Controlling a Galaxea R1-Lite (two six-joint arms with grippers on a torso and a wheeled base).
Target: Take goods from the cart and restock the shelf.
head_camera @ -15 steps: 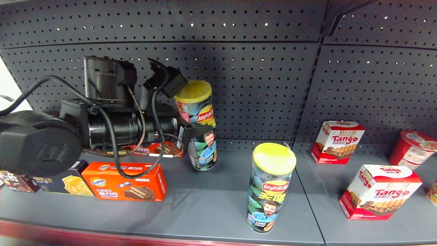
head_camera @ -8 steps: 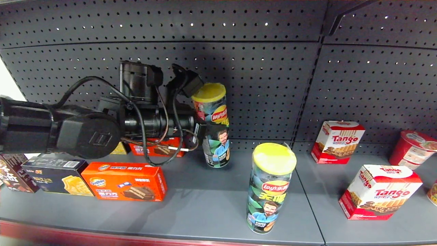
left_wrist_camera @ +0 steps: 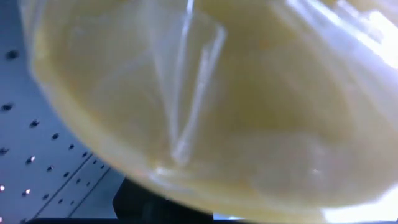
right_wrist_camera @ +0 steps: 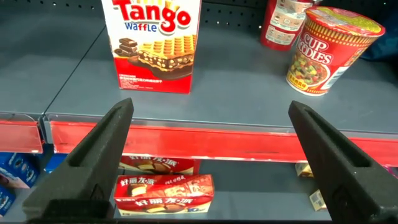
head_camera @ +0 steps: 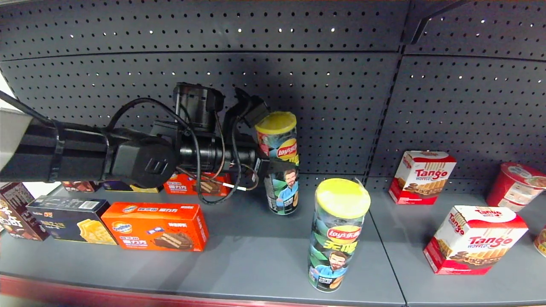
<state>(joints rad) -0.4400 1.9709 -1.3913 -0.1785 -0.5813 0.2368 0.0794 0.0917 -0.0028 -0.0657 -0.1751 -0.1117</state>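
1. Right gripper: fingers spread wide and holding nothing, in front of a waffle box and a noodle cup. I can't place it against my landmark.
2. Landmark is the front chip can. It stands upright near the front edge of the shelf, with neither arm touching it.
3. An orange box lies flat, well to the left of the front chip can.
4. Behind and left of the front chip can, the held chip can is upright. The left gripper is clamped round its middle.
5. Change: over the last second the left arm has carried the held chip can rightward and deeper. It is now nearer the front chip can and close to the pegboard wall.
6. Its base sits low over the shelf; I cannot tell whether it touches.
7. My read: placement is not done yet. What remains is to carry it further right, set it down, release, and withdraw leftward without tipping it.
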